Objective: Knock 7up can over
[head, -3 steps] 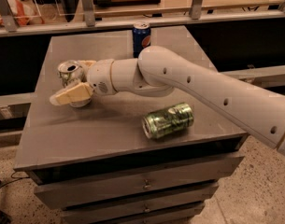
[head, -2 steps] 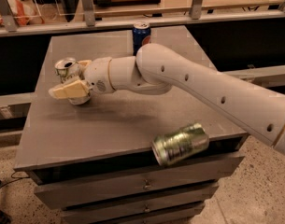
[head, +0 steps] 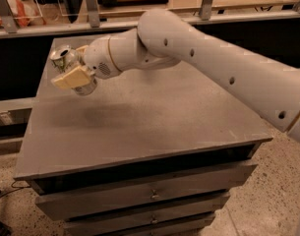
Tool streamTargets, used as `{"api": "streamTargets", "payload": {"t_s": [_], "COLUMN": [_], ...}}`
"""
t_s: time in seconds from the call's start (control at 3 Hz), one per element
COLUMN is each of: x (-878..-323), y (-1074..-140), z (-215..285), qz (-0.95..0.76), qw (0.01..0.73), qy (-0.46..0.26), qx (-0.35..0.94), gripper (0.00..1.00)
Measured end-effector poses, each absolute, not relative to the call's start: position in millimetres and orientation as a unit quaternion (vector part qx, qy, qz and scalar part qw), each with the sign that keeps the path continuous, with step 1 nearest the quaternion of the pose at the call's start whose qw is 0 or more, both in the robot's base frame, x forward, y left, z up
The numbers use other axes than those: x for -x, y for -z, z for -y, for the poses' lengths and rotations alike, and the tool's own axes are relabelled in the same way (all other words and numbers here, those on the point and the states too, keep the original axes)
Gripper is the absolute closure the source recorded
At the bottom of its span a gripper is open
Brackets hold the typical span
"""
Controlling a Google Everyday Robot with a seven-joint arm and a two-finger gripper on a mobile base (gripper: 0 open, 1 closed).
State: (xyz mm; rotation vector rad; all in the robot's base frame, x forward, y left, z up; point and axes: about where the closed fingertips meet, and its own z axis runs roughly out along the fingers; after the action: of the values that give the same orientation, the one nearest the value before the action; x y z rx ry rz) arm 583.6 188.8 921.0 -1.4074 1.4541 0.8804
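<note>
Gripper, two-finger, cream-tipped: sitting over the far-left part of the grey flat cabinet top, bearing against the pale, silver-topped 7up can. Jaw opening and actual hold: closed in on the can, holding it.

Change noted: the 7up can, standing upright a second ago, is now leaning, its silver top tipping toward the left edge. The shiny green can, last seen rolling at the front edge, is no longer showing.

Judgement: the knock is not done, as the can is held up off the cabinet top.

White jointed arm: reaching in from the right, stretching across the top, wrist angling down and left.
</note>
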Motion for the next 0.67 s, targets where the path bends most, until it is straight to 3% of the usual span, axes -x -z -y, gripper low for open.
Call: {"api": "streamTargets", "payload": {"t_s": [0.33,0.67], "x": [-593,-599], "y": [-936,-924], "z": [-181,-165], "qz": [-0.608,-0.636], "qw": [0.395,0.321], "qy": [-0.310,-0.257], "qx": [0.615,0.653], "gripper": [1.00,1.00]}}
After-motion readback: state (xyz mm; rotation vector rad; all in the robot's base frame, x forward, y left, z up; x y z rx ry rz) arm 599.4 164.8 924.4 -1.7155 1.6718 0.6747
